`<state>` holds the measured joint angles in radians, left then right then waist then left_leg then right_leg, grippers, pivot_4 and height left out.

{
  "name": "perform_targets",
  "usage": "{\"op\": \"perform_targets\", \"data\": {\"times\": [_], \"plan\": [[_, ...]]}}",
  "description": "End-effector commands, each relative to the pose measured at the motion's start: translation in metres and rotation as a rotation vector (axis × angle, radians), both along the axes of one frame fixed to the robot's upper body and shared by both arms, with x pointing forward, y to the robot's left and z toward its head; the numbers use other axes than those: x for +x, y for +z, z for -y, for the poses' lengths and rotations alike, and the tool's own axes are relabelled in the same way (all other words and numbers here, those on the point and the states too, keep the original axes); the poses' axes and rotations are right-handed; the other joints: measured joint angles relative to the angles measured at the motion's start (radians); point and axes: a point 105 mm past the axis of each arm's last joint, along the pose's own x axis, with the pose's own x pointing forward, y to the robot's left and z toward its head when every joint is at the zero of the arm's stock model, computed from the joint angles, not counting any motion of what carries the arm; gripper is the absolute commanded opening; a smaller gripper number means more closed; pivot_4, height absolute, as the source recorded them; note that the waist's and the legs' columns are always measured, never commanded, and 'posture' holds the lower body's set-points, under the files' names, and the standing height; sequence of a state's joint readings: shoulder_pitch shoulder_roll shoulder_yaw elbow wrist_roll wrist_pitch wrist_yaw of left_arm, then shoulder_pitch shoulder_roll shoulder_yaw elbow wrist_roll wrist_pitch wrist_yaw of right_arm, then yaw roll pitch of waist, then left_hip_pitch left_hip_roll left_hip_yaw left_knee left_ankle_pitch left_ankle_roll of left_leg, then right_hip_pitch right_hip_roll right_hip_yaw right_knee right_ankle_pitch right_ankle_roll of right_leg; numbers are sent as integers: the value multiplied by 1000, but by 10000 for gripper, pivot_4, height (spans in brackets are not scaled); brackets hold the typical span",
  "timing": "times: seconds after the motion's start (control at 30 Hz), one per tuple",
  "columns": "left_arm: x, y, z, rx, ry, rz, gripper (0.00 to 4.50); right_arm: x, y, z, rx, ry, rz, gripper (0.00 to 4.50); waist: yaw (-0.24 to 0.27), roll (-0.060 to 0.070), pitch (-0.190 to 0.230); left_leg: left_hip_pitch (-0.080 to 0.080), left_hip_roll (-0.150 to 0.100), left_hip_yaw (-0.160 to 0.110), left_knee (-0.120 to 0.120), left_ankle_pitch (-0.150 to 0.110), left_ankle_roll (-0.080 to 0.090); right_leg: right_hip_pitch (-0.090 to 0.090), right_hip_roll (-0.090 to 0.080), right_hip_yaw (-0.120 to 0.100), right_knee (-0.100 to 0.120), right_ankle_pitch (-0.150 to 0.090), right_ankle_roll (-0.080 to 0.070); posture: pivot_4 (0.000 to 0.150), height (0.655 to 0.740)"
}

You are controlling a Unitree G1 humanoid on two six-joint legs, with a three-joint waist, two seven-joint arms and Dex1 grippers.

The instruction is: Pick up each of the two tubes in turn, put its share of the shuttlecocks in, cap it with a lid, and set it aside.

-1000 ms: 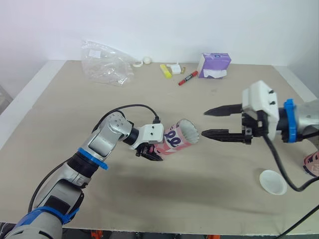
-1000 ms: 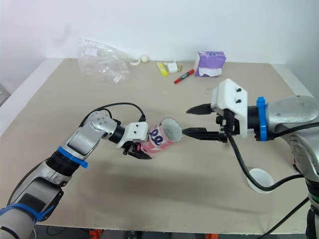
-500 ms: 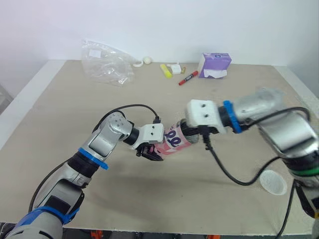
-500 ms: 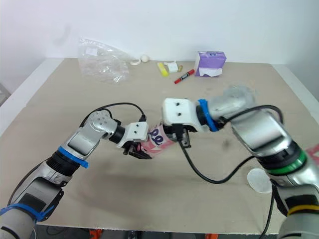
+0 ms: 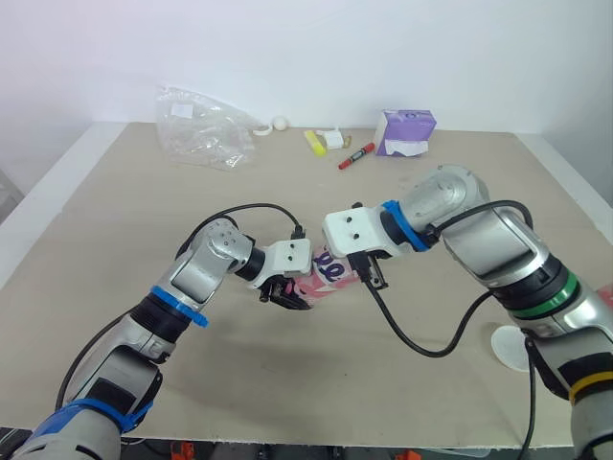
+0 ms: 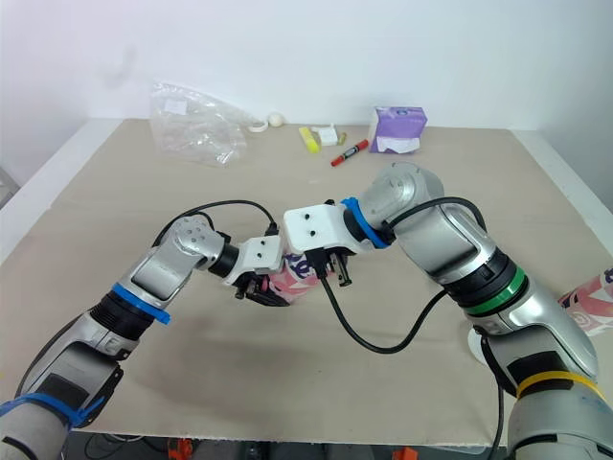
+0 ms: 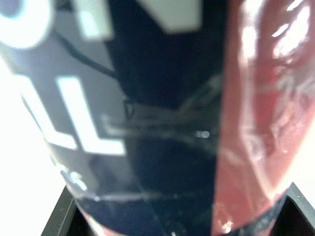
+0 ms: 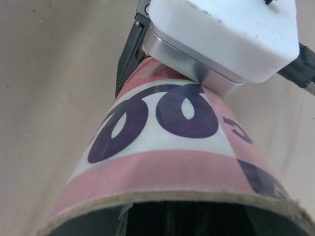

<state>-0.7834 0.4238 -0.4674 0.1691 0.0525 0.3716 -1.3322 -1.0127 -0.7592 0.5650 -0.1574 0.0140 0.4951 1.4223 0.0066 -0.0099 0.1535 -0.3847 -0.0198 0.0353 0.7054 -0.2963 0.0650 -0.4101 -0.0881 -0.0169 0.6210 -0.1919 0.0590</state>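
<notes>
A pink tube (image 5: 324, 272) with dark lettering lies sideways above the middle of the table, and my left gripper (image 5: 290, 288) is shut on its closed end. My right gripper (image 5: 356, 253) has its white wrist block pressed up at the tube's open mouth, its tip hidden by the tube. In the right wrist view the tube's rim and printed side (image 8: 167, 147) run toward the left gripper's white block (image 8: 221, 34). The left wrist view is pressed against the tube's glossy wall (image 7: 197, 98). A second pink tube (image 6: 586, 304) lies at the right table edge, a white lid (image 5: 512, 347) near it.
Along the table's back edge are a crumpled clear plastic bag (image 5: 206, 125), a small white ball (image 5: 279, 123), a yellow item (image 5: 317, 141), a red marker (image 5: 351, 156) and a purple tissue pack (image 5: 407, 131). Cables hang from both wrists over the table's middle.
My right arm has swung in from the right and brought its gripper to the tube's open mouth. The left gripper has held the tube in place.
</notes>
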Motion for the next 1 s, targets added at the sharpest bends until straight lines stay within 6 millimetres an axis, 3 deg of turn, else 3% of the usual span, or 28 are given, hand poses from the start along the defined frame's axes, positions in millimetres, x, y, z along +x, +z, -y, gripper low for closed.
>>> {"op": "perform_targets", "data": {"times": [0.03,0.3,0.53,0.77,1.0], "plan": [[-12,-14,9,27,-50,-38,25721,0,-6,4,-22,-9,-29,1005,0,0,0,0,0,0,0,0,0,0,0,0,0,0,0,1500,7400],[-13,-15,9,29,-53,-43,25721,4,22,21,47,-78,9,1005,4,0,0,-3,-2,-1,0,0,0,-1,-3,-2,0,0,0,1500,7400],[-14,-15,9,34,-60,-44,25721,-13,29,32,91,-88,-3,1005,6,1,0,-9,-3,-6,0,-1,-1,-4,-6,-9,-2,0,-1,1500,7400],[-14,-15,9,33,-65,-44,25721,-22,23,28,114,-80,-26,1005,6,1,1,-10,-3,-9,0,-2,-1,-3,-6,-12,-2,-2,-2,1500,7400],[-15,-15,10,33,-70,-46,25721,-14,2,16,97,-82,-63,1005,5,1,1,-10,-3,-9,0,-2,-1,-3,-6,-12,-3,-2,-2,1500,7400]]}}
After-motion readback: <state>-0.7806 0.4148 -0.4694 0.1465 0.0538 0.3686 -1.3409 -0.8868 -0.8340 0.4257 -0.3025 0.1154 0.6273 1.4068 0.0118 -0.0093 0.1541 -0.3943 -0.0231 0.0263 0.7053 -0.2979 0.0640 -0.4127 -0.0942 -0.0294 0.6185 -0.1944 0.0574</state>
